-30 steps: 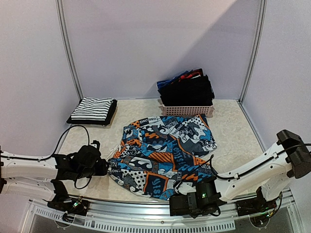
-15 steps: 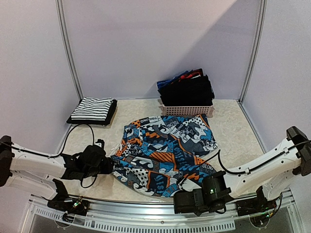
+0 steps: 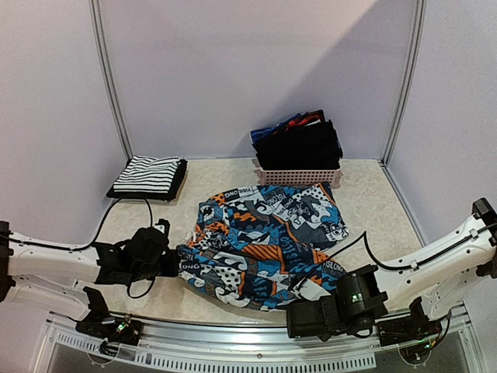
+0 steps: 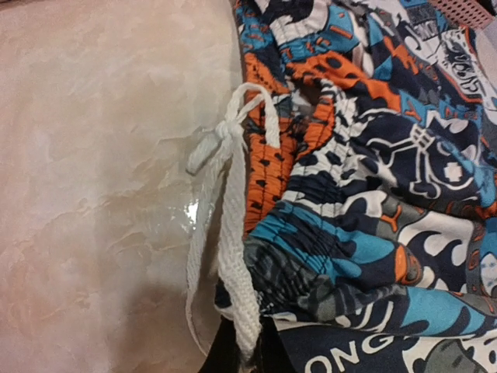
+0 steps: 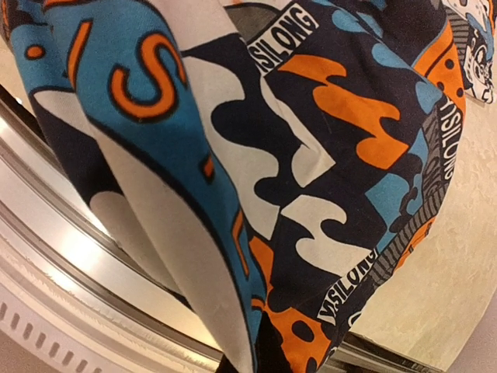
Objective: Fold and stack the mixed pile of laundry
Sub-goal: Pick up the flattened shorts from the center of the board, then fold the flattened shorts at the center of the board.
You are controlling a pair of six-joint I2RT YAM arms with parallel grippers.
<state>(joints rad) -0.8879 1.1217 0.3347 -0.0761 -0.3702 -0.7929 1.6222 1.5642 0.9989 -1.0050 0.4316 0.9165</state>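
Together, left gripper (image 3: pixel 174 266) and right gripper (image 3: pixel 293 315) pinch graphic-print shorts (image 3: pixel 264 241) at edges.

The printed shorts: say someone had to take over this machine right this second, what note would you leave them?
Left hand: shut on the shorts at the waistband, by the drawstring.
Right hand: shut on the shorts' near edge, cloth lifted.
Done: striped garment lies folded at the far left.
Left: fold the shorts and stack them; black clothes, with blue and red bits, wait in the basket.
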